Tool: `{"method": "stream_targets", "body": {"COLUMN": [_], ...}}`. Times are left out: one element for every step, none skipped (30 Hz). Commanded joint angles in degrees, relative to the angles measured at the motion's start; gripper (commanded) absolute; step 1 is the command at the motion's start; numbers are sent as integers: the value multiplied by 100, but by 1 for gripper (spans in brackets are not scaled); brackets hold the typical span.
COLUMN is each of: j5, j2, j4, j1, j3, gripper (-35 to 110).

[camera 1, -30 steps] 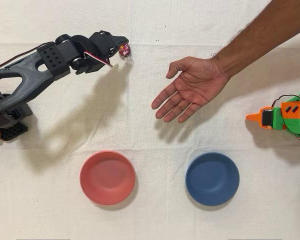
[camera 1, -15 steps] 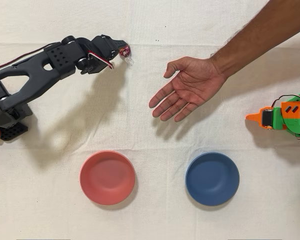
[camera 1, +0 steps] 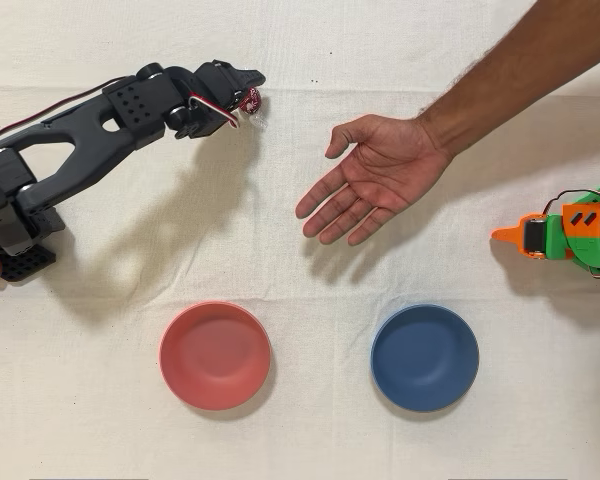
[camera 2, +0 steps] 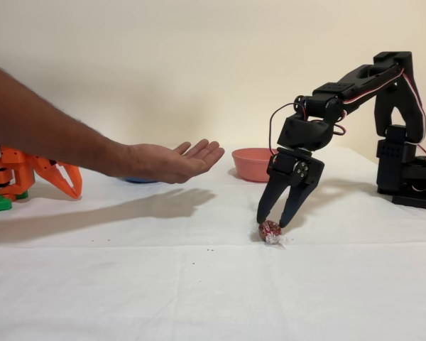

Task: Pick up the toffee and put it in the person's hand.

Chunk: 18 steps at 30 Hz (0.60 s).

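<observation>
- Overhead view, far left: the black arm (camera 1: 70, 150) reaches toward the upper middle of the white cloth (camera 1: 300, 420).
- Its gripper (camera 1: 246, 97) points down over the toffee (camera 1: 250, 99); in the fixed view the jaws stand parted, fingertips straddling the candy just above it, and the toffee (camera 2: 270, 231) lies on the cloth.
- Below, the red bowl (camera 1: 215, 355) sits near the front edge.
- Centre right, the person's hand (camera 1: 365, 180) is held palm up with fingers spread, well apart from the toffee; the fixed view shows it raised off the cloth.
- The blue bowl (camera 1: 424, 357) sits beside the red one.
- Far right, the orange arm (camera 1: 565, 235) stands idle.
</observation>
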State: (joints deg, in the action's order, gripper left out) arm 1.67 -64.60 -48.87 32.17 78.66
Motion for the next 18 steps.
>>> {"method": "stream_targets", "body": {"j5": [185, 193, 211, 220, 229, 246, 255, 272, 281, 308, 316, 316, 325, 343, 352, 360, 378, 387], "j2": [-132, -88, -44, -18, 18, 44, 79, 97, 132, 167, 202, 246, 299, 343, 396, 448, 501, 545], "j4": [-141, -149, -158, -158, -167, -167, -158, -141, -132, -123, -123, -123, -132, -141, -141, -141, -149, -158], "j1": [26, 26, 26, 26, 26, 26, 26, 26, 26, 26, 26, 26, 26, 18, 9, 9, 0, -18], "j3": [-642, -686, -721, -738, -765, -773, -773, -782, -800, -817, -853, -896, -958, -1002, -1055, -1116, -1169, -1222], "gripper": [27, 27, 27, 27, 27, 27, 27, 27, 27, 27, 27, 27, 27, 27, 27, 27, 27, 27]}}
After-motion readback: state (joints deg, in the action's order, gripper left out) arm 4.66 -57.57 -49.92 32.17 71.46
